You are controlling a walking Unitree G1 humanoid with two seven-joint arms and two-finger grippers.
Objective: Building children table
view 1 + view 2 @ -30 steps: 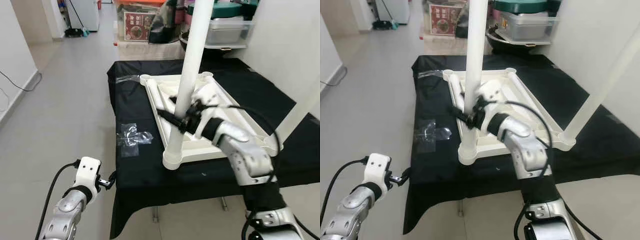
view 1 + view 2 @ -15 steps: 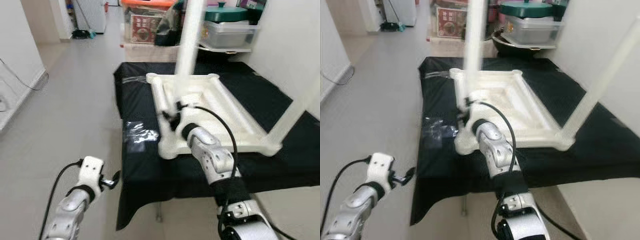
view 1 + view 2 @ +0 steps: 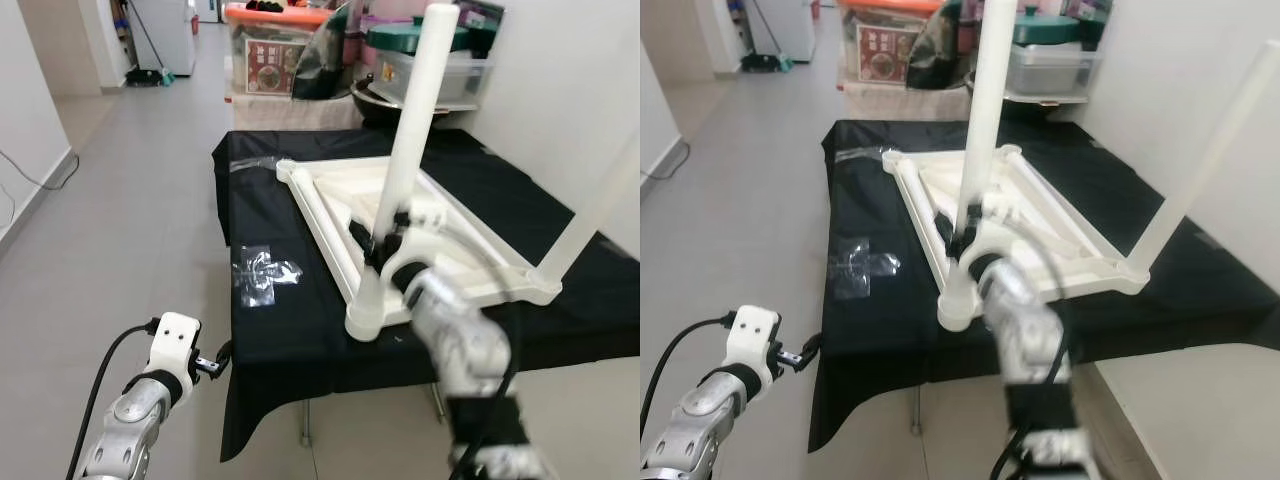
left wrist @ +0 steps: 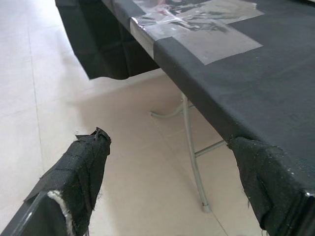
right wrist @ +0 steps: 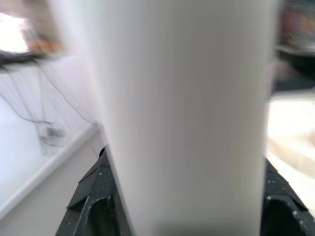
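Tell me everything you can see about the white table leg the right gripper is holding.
The table leg is a long, smooth white tube, plastic by the look of it, with a flat top end. It stands nearly upright, leaning slightly, its foot set in the near corner socket of the upturned white tabletop lying on the black cloth. The right gripper grips it low down, one black finger on each side.

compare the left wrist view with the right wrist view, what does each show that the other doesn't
Left wrist view alone: the black cloth draping the folding table, a clear plastic sheet on it, a metal table leg and the floor, with the left gripper open and holding nothing. Right wrist view alone: a white table leg close up, the right gripper clamped around it. Shared: black fingers at each view's edges.
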